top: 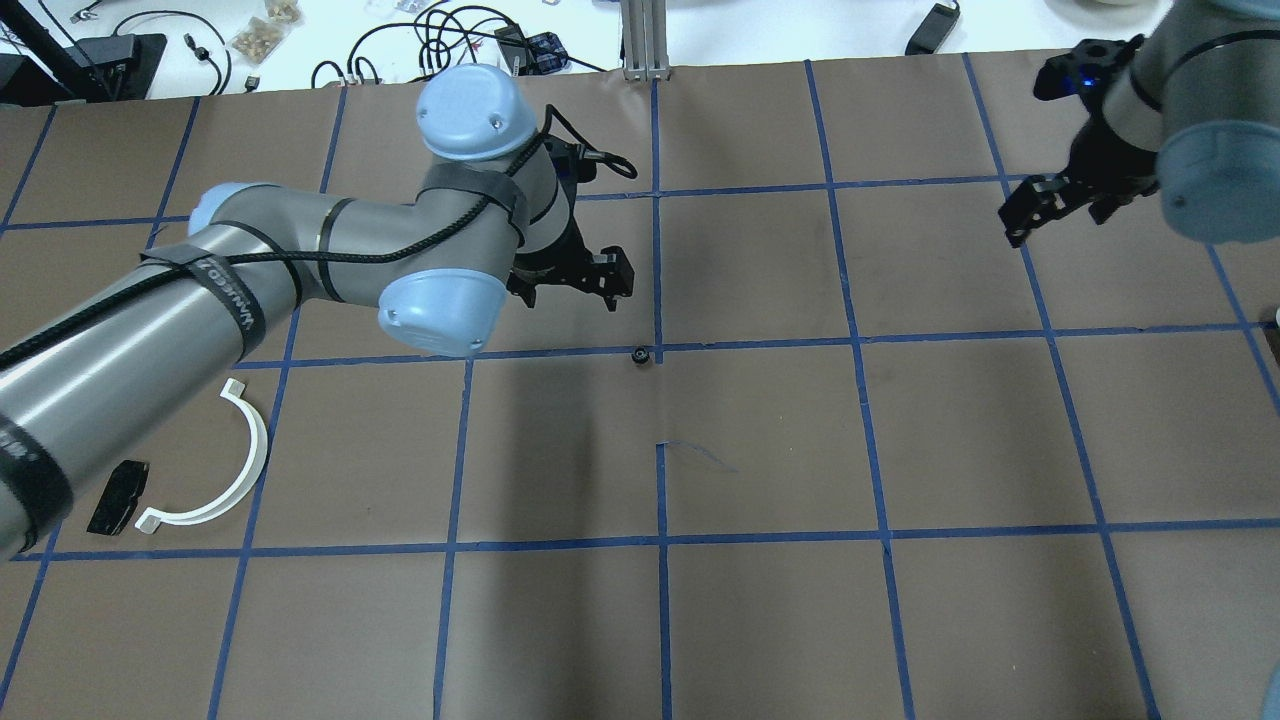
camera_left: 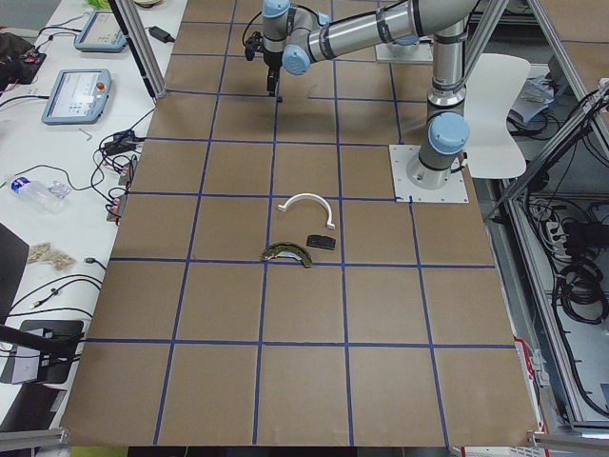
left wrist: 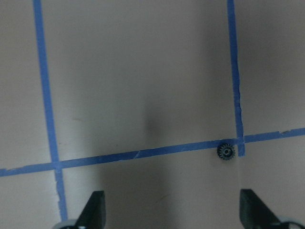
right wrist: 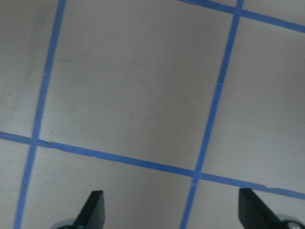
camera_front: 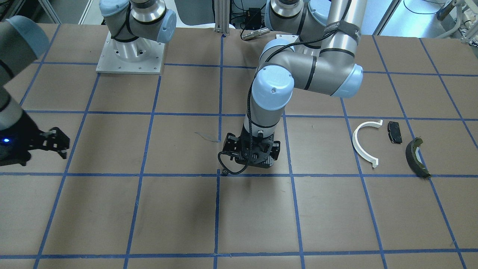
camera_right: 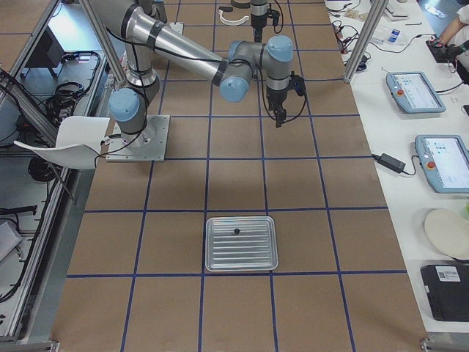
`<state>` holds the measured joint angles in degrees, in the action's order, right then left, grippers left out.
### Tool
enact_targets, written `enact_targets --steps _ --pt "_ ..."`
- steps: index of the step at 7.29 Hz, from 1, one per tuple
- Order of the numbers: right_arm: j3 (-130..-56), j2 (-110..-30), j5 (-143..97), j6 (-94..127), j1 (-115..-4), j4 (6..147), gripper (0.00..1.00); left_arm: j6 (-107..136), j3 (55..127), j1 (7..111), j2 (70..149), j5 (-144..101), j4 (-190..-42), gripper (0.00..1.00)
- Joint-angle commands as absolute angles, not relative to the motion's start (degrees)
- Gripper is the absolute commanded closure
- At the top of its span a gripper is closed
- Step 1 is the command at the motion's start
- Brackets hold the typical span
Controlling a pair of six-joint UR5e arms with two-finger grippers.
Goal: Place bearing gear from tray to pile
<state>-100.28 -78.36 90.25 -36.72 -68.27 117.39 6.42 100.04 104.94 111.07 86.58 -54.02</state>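
Observation:
A small black bearing gear [left wrist: 226, 151] lies on the brown table at a crossing of blue tape lines [top: 640, 356]. My left gripper [left wrist: 172, 210] hovers just beside it, open and empty, pointing down [top: 585, 280]. The pile lies at the robot's left: a white half-ring arc [camera_front: 364, 144], a flat black pad [camera_front: 394, 132] and an olive curved brake-shoe piece [camera_front: 416, 157]. The metal tray [camera_right: 220, 253] sits at the table's right end, with a small dark part [camera_right: 237, 232] in it. My right gripper [right wrist: 170, 210] hangs open and empty over bare table [top: 1050, 205].
The left arm's elbow and forearm [top: 300, 270] stretch over the table between the pile and the gear. Both arm bases [camera_front: 130, 52] stand at the table's robot side. Cables and tablets [camera_right: 415, 91] lie on the white benches beyond the table.

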Motion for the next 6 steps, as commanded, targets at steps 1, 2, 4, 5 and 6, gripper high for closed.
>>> enact_targets --steps 1,2,4,5,6 --pt "-100.20 -77.79 89.39 -51.99 -54.20 117.42 0.00 7.29 100.02 107.57 115.82 85.96 -50.37 0.00" --pt "-100.20 -76.83 89.56 -60.21 -51.53 118.03 0.00 8.43 100.02 107.75 117.49 84.91 -50.01 0.00" --pt "-99.67 -72.80 89.30 -79.46 -41.62 118.21 0.00 9.22 100.11 108.54 119.00 84.90 -48.17 0.00" --pt "-99.49 -70.60 89.56 -87.72 -38.27 120.39 0.00 9.49 100.02 108.63 119.79 84.90 -47.99 0.00" --pt "-99.58 -67.97 89.82 -91.02 -35.88 122.50 0.01 9.58 100.11 108.72 120.32 84.82 -47.12 0.06"
